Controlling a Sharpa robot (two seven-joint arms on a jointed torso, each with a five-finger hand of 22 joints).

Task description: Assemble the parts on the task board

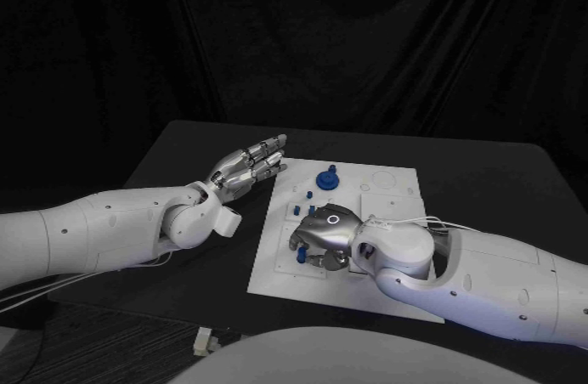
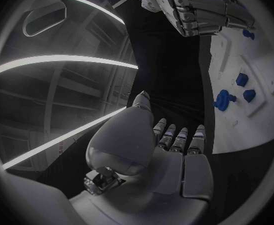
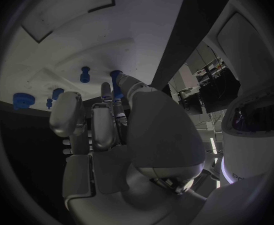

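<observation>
The left hand (image 1: 250,166) hovers flat and empty, fingers straight together, just off the task board's (image 1: 394,199) far left corner. The right hand (image 1: 321,238) is curled down over the board's near left part, fingertips on a small blue part (image 3: 116,79); whether it grips, I cannot tell. A round blue knob (image 1: 327,179) stands near the far edge.

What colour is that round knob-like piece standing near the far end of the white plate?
Blue; the round part shows best in the head view.

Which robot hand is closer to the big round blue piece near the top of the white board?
The left hand. It hovers open just beside the big round blue piece, off the task board's edge. The right hand is lower down, over the board's middle.
</observation>
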